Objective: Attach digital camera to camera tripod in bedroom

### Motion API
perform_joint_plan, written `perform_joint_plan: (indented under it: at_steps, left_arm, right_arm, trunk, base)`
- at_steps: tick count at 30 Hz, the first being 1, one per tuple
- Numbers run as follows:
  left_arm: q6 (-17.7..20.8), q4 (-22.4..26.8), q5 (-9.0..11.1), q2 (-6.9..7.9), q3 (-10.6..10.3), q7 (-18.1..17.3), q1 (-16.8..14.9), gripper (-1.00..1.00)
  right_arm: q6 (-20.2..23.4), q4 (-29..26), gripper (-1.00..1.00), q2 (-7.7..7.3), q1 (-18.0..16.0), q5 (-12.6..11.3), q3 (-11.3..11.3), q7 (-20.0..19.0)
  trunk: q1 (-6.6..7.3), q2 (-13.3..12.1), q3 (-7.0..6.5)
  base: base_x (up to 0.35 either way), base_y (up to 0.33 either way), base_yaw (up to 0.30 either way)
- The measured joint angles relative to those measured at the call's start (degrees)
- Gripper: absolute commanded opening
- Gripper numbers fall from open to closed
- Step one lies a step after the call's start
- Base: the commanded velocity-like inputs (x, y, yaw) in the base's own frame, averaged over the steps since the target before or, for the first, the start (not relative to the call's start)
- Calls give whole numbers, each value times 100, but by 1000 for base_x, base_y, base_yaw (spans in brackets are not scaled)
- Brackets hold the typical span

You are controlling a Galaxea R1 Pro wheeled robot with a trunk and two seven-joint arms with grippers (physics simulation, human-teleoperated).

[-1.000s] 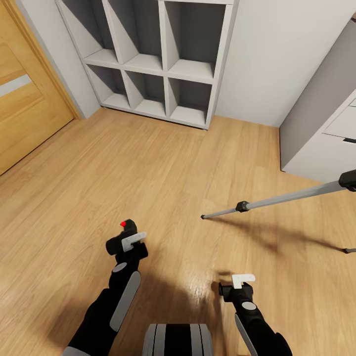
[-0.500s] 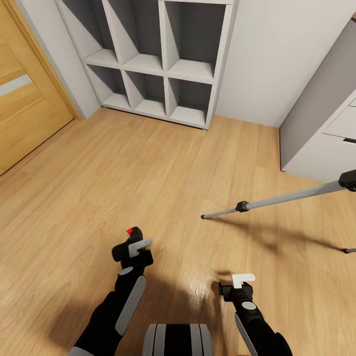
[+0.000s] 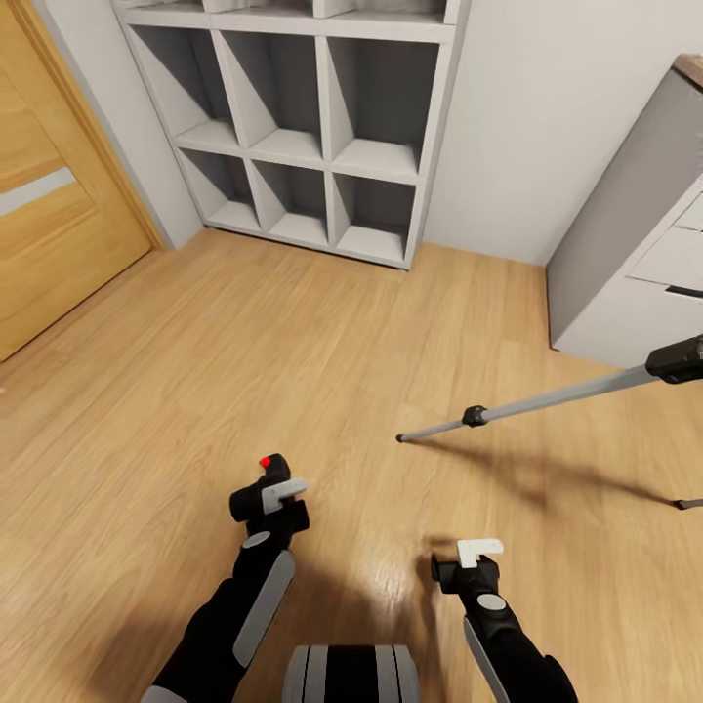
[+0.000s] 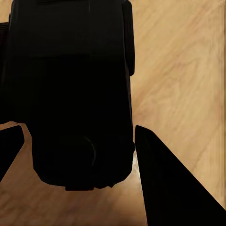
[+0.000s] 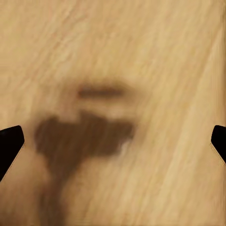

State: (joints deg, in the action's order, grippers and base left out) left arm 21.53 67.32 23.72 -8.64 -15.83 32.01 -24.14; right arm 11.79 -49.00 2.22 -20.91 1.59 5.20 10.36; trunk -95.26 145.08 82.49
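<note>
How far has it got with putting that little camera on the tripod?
Done: the digital camera is picked up, clamped in the left gripper. In hand: carrying it over the wood floor. Left: mounting it. The camera tripod stands off to the right, its head out of view. The right gripper is open, holding nothing.

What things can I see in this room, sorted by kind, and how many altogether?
Cameras: 1, the digital camera held in the left gripper
Tripods: 1, the camera tripod, partly in view
Shelf units: 1, the white cube shelf
Doors: 1, the wooden door
Drawer units: 1, the grey drawer unit
Total: 5
</note>
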Motion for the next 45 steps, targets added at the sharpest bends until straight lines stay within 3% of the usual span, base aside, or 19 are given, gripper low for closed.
perform_joint_plan:
  at_steps: [1,5,6,12,14,20,26,36,42,45]
  left_arm:
    - [13,-24,136,11,-24,-120,0,-100]
    - [52,-41,273,36,-178,-575,0,-100]
    - [56,-54,352,52,-251,-847,0,-100]
    - [119,-79,404,174,-356,-1624,0,-100]
    - [132,-80,406,315,-373,-1828,0,-100]
    - [127,-75,449,493,-382,-1928,0,-100]
    - [118,-79,502,522,-384,-1939,0,-100]
    - [77,-88,521,520,-384,-1940,0,-100]
    - [61,-88,523,519,-384,-1934,0,-100]
    - [57,-89,522,523,-384,-1936,0,-100]
  right_arm:
    - [49,-8,100,-5,0,0,5,-27]
    - [75,-19,100,-22,0,-5,28,-55]
    - [80,-27,100,-25,0,-9,36,-75]
    - [88,-50,100,-33,0,-14,45,-173]
    - [89,-54,100,-36,0,-10,38,-287]
    - [91,-61,100,-60,0,-9,1,-572]
    - [100,-172,100,-98,0,-8,-4,-649]
    - [404,-842,100,-112,0,-58,-4,-731]
    - [573,-943,100,-152,0,-282,11,-1210]
    - [742,-962,100,-255,1,-342,1,-1765]
  trunk:
    - [2,-1,-22]
    - [13,-7,-111]
    - [15,-8,-133]
    - [31,-16,-266]
    - [36,-19,-310]
    - [51,-27,-443]
    - [67,-35,-576]
    - [93,-48,-798]
    - [108,-56,-931]
    - [116,-60,-998]
  base:
    - [0,0,0]
    - [0,0,0]
    - [0,0,0]
    - [0,0,0]
    - [0,0,0]
    - [0,0,0]
    - [0,0,0]
    - [0,0,0]
    - [0,0,0]
    - [0,0,0]
